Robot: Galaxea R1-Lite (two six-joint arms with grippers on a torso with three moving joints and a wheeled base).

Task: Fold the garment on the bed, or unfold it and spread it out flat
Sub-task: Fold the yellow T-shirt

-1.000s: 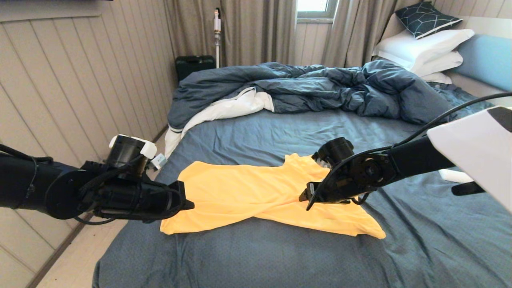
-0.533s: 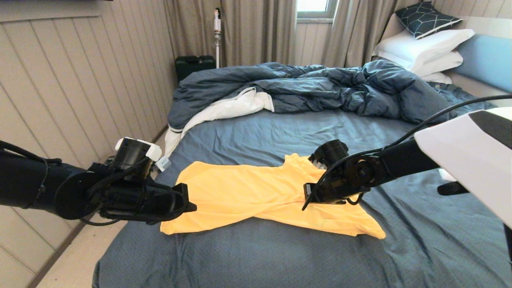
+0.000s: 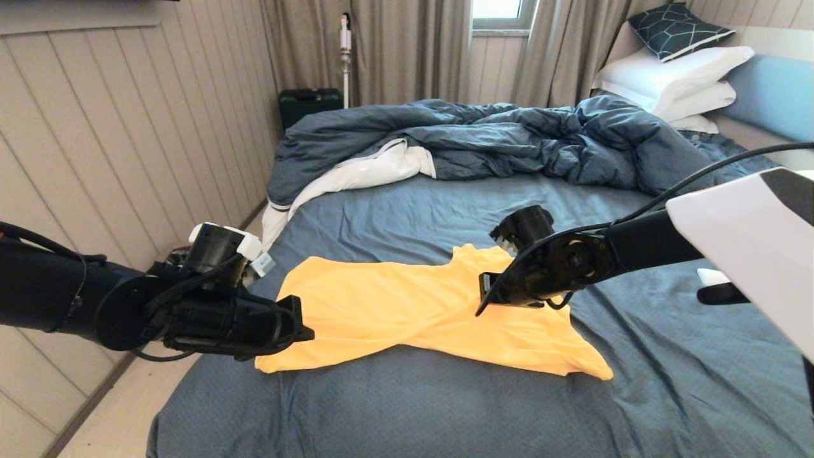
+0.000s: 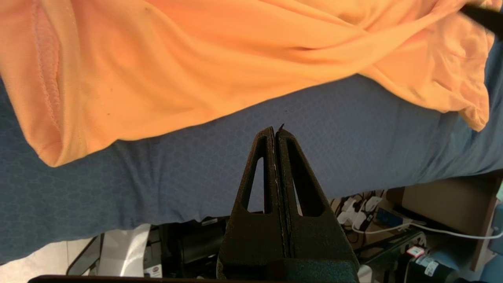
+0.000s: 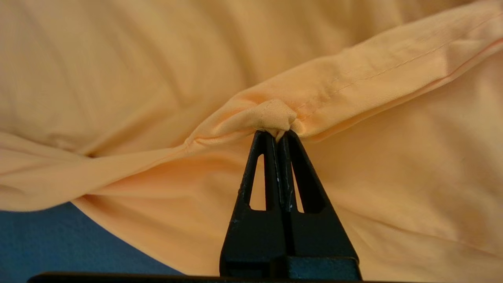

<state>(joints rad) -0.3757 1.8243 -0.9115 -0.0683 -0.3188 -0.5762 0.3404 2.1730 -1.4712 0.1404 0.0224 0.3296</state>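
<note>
The thin bright yellow T-shirt (image 3: 420, 312) lies crumpled near the near edge of the blue-grey-sheeted bed (image 3: 413, 210), long axis crosswise. The right gripper (image 5: 278, 135) pinches its hem fold; the left gripper (image 4: 276, 131), pressed together and empty, is beside its left end.

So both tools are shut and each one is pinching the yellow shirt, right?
Only one is. The right tool is shut on a fold of the shirt, as the right wrist view shows. The left tool is shut too, but on nothing: the left wrist view shows it over the bare sheet.
</note>
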